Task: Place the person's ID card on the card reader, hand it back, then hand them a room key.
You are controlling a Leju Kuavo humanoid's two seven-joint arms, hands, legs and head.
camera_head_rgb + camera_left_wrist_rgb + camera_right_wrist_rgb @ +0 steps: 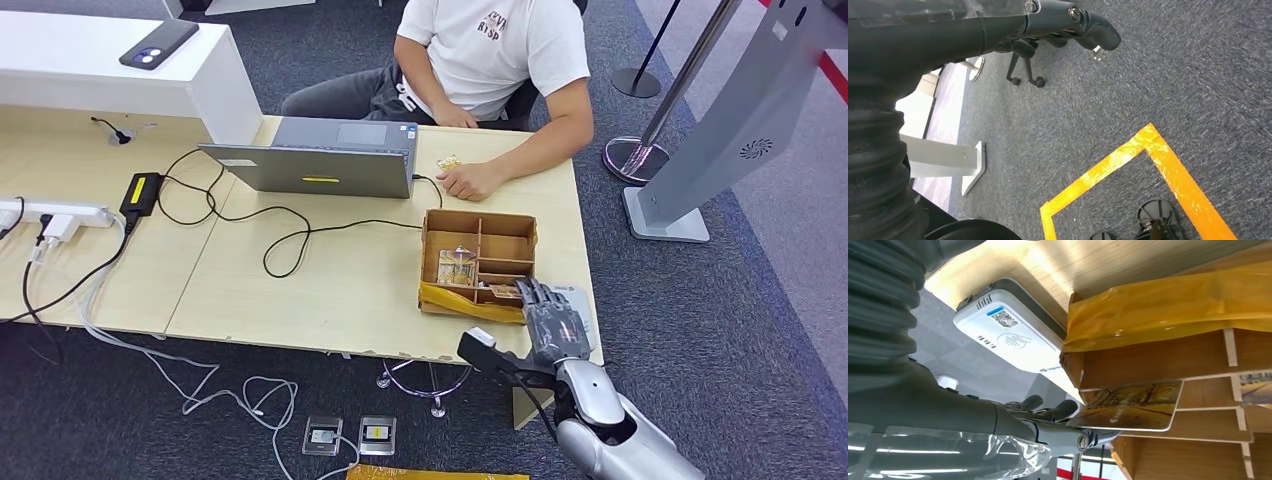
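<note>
- The right robot hand (pixel 553 318) reaches over the near right corner of the wooden divided box (pixel 478 262) on the table (pixel 330 290). In the right wrist view its open fingers (pixel 1048 415) are at a room key card (pixel 1133 405) printed with a landscape picture — the card is level and sits at the mouth of one of the box's compartments.
- The white card reader (pixel 1008 335) lies on the table just beside the box, at the table's right edge, close under the right robot hand.
- More cards (pixel 457 266) lie in the left compartment of the box; yellow tape (pixel 470 303) wraps its near wall.
- A seated person rests a hand (pixel 468 181) on the far side of the table, with a small card (pixel 449 162) just beside it, well apart from the box.
- A laptop (pixel 325 157) and black cables occupy the table's left and middle; bare tabletop lies between the box and the person's hand.
- The left robot hand (pixel 1068 22) hangs over the grey carpet with its fingers open — nothing in them.
</note>
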